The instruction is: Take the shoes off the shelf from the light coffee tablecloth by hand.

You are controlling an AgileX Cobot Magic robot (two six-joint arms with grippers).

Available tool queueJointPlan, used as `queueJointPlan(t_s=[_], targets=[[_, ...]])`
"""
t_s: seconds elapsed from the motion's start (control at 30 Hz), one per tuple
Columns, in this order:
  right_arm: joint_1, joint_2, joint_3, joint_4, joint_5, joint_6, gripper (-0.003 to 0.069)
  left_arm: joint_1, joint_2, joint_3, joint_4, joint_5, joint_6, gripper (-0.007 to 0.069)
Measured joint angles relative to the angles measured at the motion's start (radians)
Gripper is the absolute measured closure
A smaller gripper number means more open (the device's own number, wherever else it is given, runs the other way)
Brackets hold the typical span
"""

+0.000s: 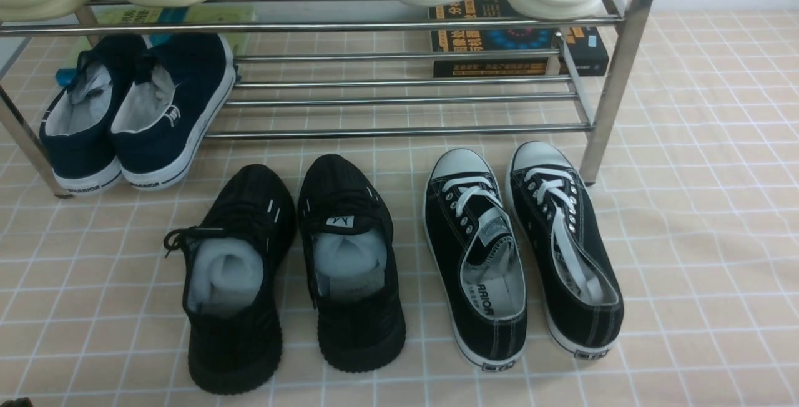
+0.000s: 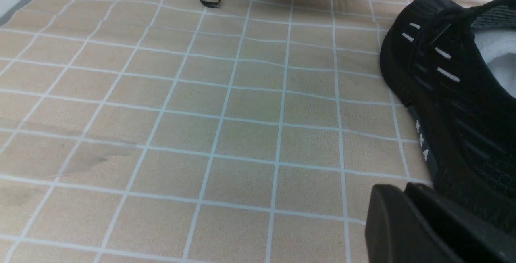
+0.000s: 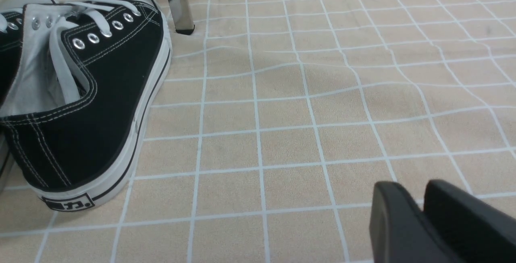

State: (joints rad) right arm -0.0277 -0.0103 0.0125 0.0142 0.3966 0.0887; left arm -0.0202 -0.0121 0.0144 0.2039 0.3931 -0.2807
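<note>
The black knit sneakers [image 1: 356, 326] stand on the tablecloth [image 1: 705, 257], off the shelf [image 1: 399, 133] and before its left front edge; withdraw each end effector clear of them. The right wrist view adds the right end effector [image 3: 417, 190], tips slightly apart; the left end effector's [image 2: 404, 190] tips are nearly closed.

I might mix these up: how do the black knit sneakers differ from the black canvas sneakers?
The knit sneakers have black soles; the canvas sneakers have white ones. The knit pair has black laces, the canvas pair white. Both pairs stand on the tablecloth.
</note>
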Motion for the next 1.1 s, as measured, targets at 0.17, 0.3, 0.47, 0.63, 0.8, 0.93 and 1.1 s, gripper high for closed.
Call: queueJointPlan(t_s=[0.17,0.3,0.47,0.63,0.8,0.93,1.1], targets=[[0.0,0.0,0.0,0.0,0.0,0.0,0.0516,0.0,0.0,0.0,0.001,0.0,0.0,0.0554],[0.0,0.0,0.0,0.0,0.0,0.0,0.0511,0.0,0.0,0.0,0.001,0.0,0.0,0.0552],[0.0,0.0,0.0,0.0,0.0,0.0,0.0505,0.0,0.0,0.0,0.001,0.0,0.0,0.0545],[0.0,0.0,0.0,-0.001,0.0,0.0,0.0495,0.0,0.0,0.0,0.001,0.0,0.0,0.054],[0.0,0.0,0.0,-0.001,0.0,0.0,0.0487,0.0,0.0,0.0,0.001,0.0,0.0,0.0536],[0.0,0.0,0.0,-0.001,0.0,0.0,0.0482,0.0,0.0,0.0,0.001,0.0,0.0,0.0535],[0.0,0.0,0.0,-0.001,0.0,0.0,0.0475,0.0,0.0,0.0,0.001,0.0,0.0,0.0534]])
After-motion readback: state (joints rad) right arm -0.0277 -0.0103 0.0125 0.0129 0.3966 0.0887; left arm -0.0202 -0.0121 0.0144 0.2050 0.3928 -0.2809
